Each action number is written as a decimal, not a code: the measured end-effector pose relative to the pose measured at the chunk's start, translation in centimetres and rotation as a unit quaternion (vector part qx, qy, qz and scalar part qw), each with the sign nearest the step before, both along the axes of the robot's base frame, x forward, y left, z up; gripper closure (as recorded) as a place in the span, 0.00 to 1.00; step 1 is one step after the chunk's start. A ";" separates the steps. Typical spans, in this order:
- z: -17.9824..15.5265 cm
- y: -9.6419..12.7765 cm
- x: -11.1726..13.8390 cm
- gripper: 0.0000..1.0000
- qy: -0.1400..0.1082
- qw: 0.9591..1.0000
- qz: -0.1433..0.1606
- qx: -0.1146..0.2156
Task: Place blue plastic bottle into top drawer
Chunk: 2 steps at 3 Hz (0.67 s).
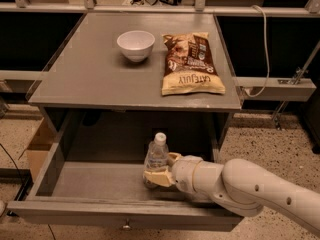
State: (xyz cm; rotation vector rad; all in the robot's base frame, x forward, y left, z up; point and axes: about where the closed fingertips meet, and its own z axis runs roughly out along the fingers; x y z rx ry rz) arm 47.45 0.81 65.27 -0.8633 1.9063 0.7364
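The top drawer is pulled out wide under the table, its front panel and small knob at the bottom edge of the camera view. Inside it, right of the middle, the blue plastic bottle stands upright with its white cap on top. My gripper reaches in from the right on a white arm. Its tan fingers are opening at the bottle's lower half, and the bottle's base sits at or just above the drawer floor.
On the table top stand a white bowl and a brown snack bag lying flat. A cardboard box sits on the floor left of the drawer. A white cable hangs at the back right.
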 end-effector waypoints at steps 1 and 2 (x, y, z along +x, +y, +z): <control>0.0 0.0 0.0 0.28 0.000 1.000 0.000 0.000; 0.0 0.0 0.0 0.05 0.000 1.000 0.000 0.000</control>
